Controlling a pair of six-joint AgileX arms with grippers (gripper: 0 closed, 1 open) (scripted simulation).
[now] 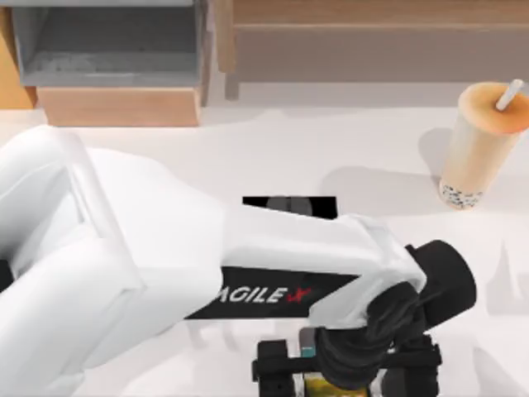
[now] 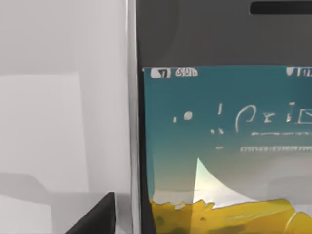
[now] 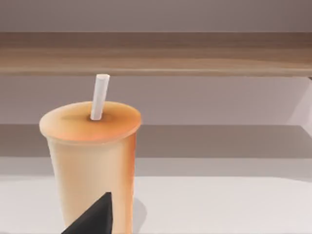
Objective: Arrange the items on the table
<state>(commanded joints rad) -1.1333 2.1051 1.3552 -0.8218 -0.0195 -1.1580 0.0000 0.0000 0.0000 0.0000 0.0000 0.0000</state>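
White tabletop (image 1: 355, 141), plain and broad, with a wooden shelf unit (image 1: 347, 41) along the 12 o'clock edge. Saw the left arm (image 1: 124, 273) stretched from 9 o'clock toward 6 o'clock, lettered AGILEX on a black band. Found the left end effector (image 1: 343, 382) at 6 o'clock, released, low over the smartphone (image 1: 318, 387) and not gripping it (a sliver of bare tabletop between one dark pad (image 2: 95, 219) and the silver rim in the left wrist view). Found that smartphone flat, screen up, teal above and yellow below. Noted the dark grey mouse (image 1: 289, 204) near the centre on a black patch (image 1: 260, 203), partly hidden behind the arm. Noted the orange-beige drink cup (image 1: 478, 153) upright at 2 o'clock, well apart from both, white straw (image 1: 508, 93) poking up. Met the cup again in the right wrist view, just beyond the right end effector (image 3: 90, 222); could not tell whether released or clenched.
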